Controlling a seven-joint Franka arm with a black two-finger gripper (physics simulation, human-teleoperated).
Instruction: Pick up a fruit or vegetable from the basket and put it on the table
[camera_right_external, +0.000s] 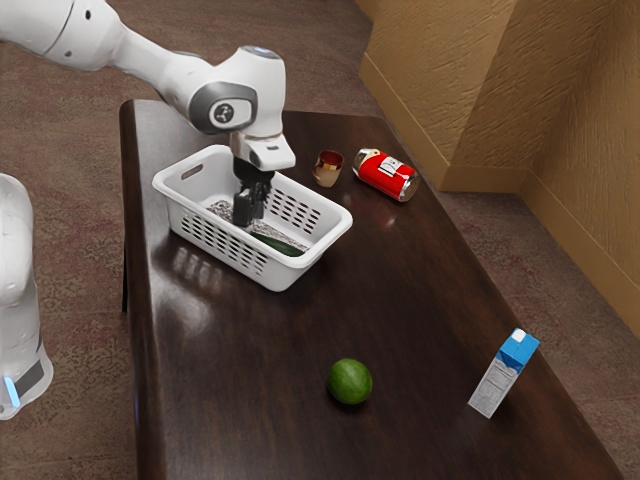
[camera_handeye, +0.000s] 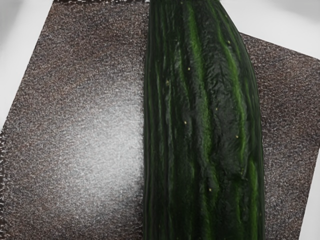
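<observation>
- The white arm comes in from the exterior view's upper left and bends down over the white plastic basket, with the black gripper reaching inside its walls.
- I cannot tell whether the fingers are parted or closed together.
- The cucumber lies in the basket, close under the gripper; in the exterior view, part of it shows between the gripper and the basket's end nearest the lime.
- In the wrist view the cucumber is large and close, dark green with lighter lengthwise streaks and small pale specks. The basket's speckled base shows on both sides of it, with a bright sheen on one side and pale basket walls beyond.
- The basket has slotted sides and a handle opening at one end. It sits on the dark brown wooden counter.
- The round green lime rests directly on the counter, well apart from the basket.
- The blue and pale grey carton, with a white cap, is to the exterior view's right of the lime, apart from it. It stands upright.
- The copper-coloured cup is on the counter near the basket's far long side.
- The red can, marked with a white label, lies on its side just beside the cup.
</observation>
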